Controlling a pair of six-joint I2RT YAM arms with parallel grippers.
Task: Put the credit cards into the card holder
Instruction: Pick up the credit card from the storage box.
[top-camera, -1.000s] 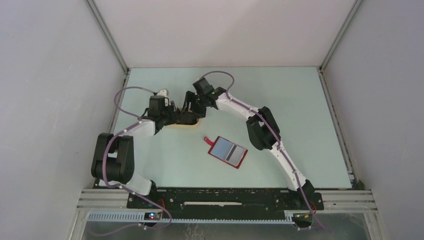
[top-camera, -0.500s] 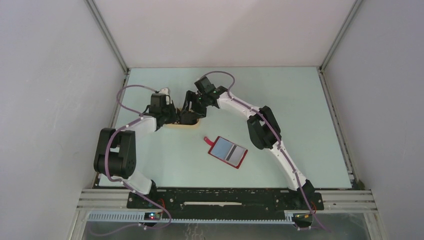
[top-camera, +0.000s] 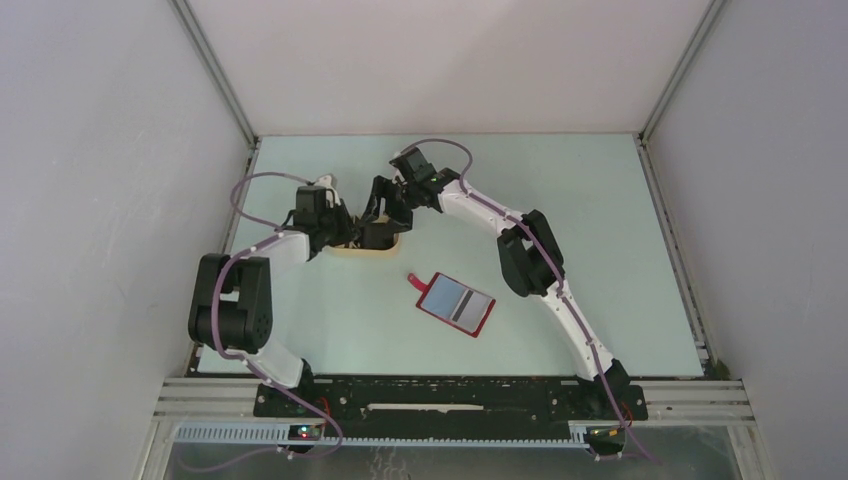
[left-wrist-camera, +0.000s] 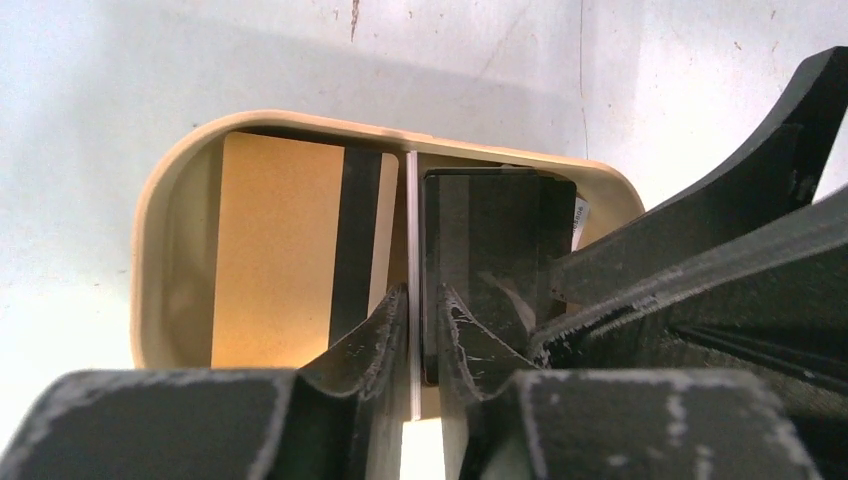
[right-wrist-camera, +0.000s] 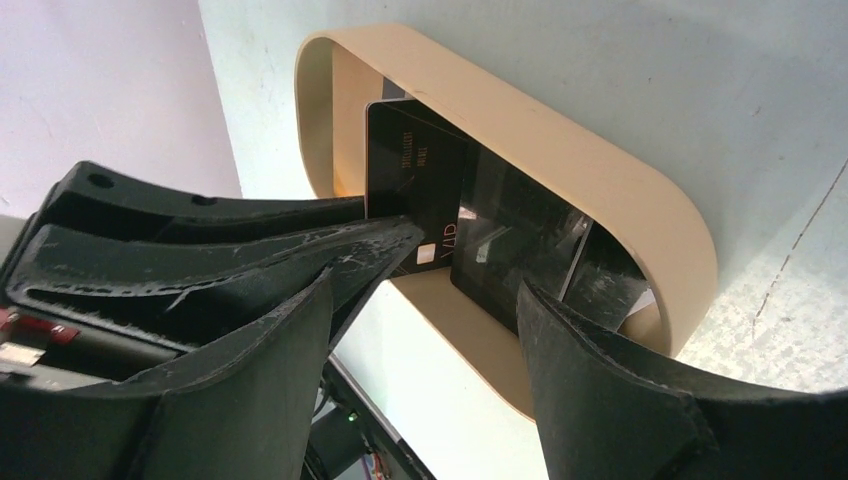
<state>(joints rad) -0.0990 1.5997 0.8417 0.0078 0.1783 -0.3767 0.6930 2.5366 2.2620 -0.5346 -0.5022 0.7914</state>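
Note:
The tan oval dish (top-camera: 372, 247) sits a little left of mid-table and holds the credit cards. In the left wrist view an orange-yellow card (left-wrist-camera: 280, 250) with a dark stripe lies flat in the dish (left-wrist-camera: 160, 220). My left gripper (left-wrist-camera: 420, 296) is shut on a thin card (left-wrist-camera: 411, 230) held upright and seen edge-on. The right wrist view shows its black face (right-wrist-camera: 415, 185) and a second dark card (right-wrist-camera: 520, 245) leaning in the dish (right-wrist-camera: 590, 170). My right gripper (right-wrist-camera: 430, 300) is open over the dish, jaws wide apart. The red card holder (top-camera: 455, 303) lies open mid-table, away from both grippers.
Both grippers (top-camera: 358, 232) (top-camera: 385, 205) crowd together over the dish. The left wall's metal frame (top-camera: 240, 190) runs close beside the left arm. A small red tab (top-camera: 412, 279) sticks out from the holder's far corner.
The left wrist has shifted slightly over the dish. The card holder has not moved.

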